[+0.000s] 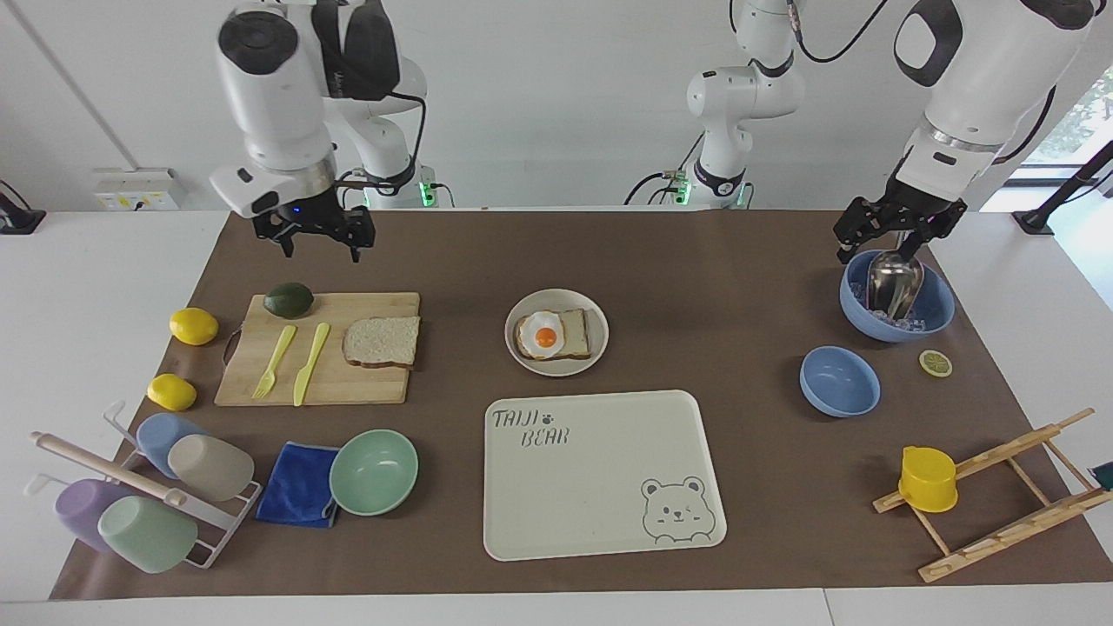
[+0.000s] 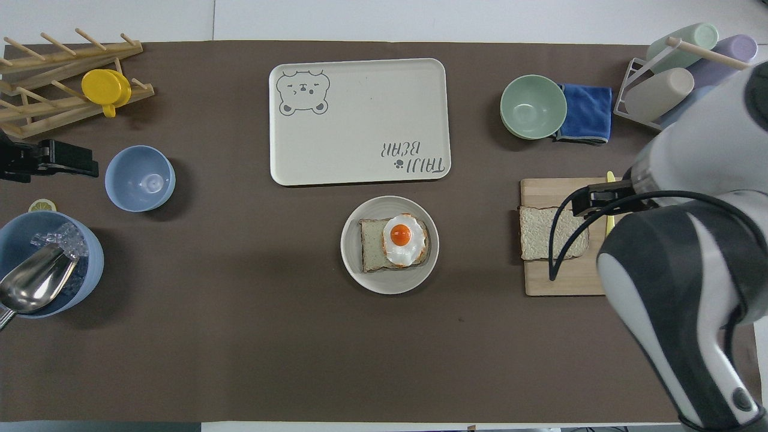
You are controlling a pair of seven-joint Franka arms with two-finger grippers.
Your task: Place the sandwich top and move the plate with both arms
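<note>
The sandwich top (image 1: 383, 341) lies flat on a wooden cutting board (image 1: 365, 387) toward the right arm's end; in the overhead view the sandwich top (image 2: 543, 234) is partly covered by the arm. The plate (image 1: 556, 367) sits mid-table and holds a bread slice with a fried egg (image 1: 546, 337); the plate also shows in the overhead view (image 2: 360, 273). My right gripper (image 1: 318, 245) is open and empty, raised high over the board, near the sandwich top. It also shows in the overhead view (image 2: 591, 201). My left gripper (image 1: 896, 233) is open and waits high up by the smaller, empty blue bowl.
A large cream tray (image 1: 600, 487) with a bear drawing lies beside the plate, farther from the robots. A yellow fork and knife (image 1: 310, 362) lie on the board. A mint-green bowl (image 1: 374, 471), blue cloth, cup rack, two lemons, a second blue bowl (image 1: 839, 381) and a wooden rack stand around.
</note>
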